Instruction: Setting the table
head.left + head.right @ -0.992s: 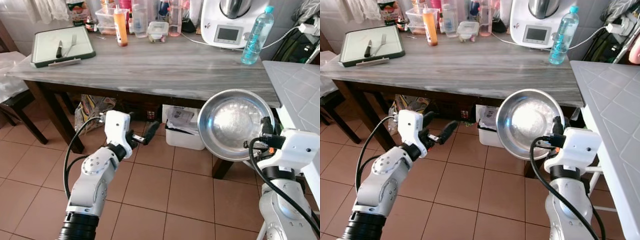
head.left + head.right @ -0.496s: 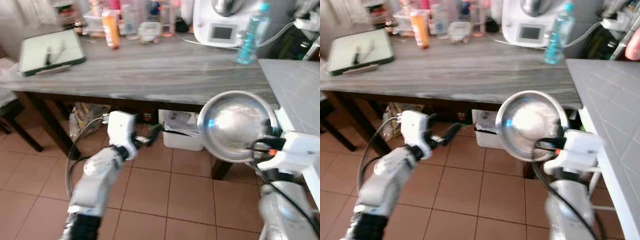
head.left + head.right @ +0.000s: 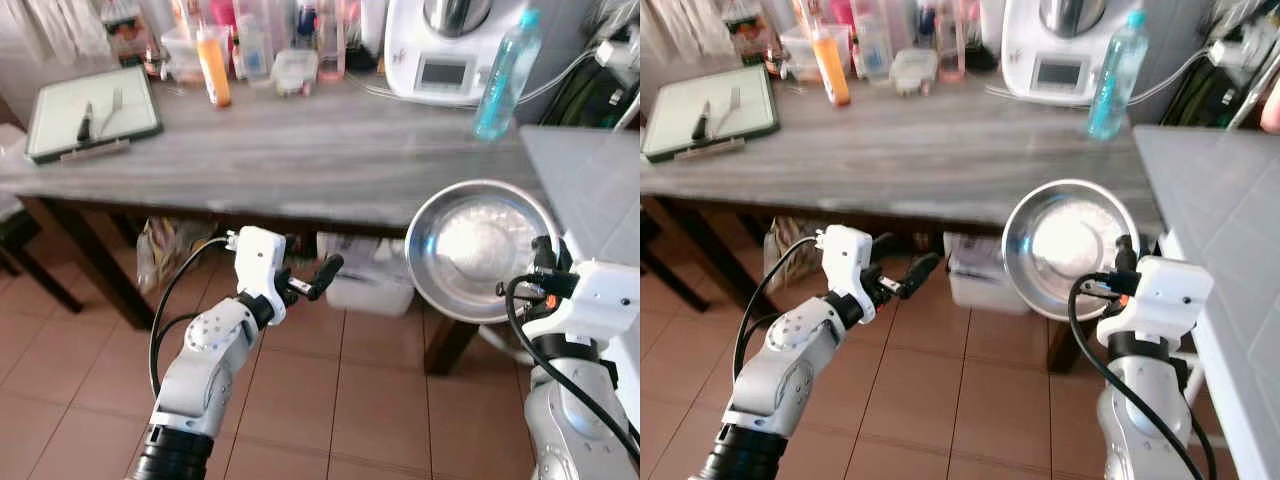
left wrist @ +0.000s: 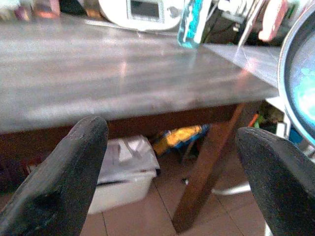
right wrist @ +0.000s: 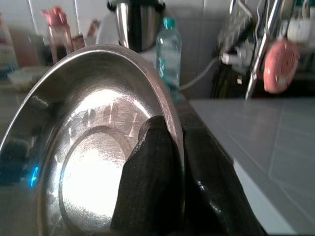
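Steel bowl (image 3: 483,249) rim between right gripper (image 5: 170,162) fingers

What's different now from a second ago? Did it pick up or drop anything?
Little changed. The view has shifted, so the camera moved; the things on the table lie as before. The right tool still grips the bowl by its rim. The left tool stays open and empty in front of the table edge.

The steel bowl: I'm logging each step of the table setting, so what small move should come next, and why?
Probably carry the steel bowl forward over the table: the right tool grips its rim, holding it tilted in front of the table's edge.
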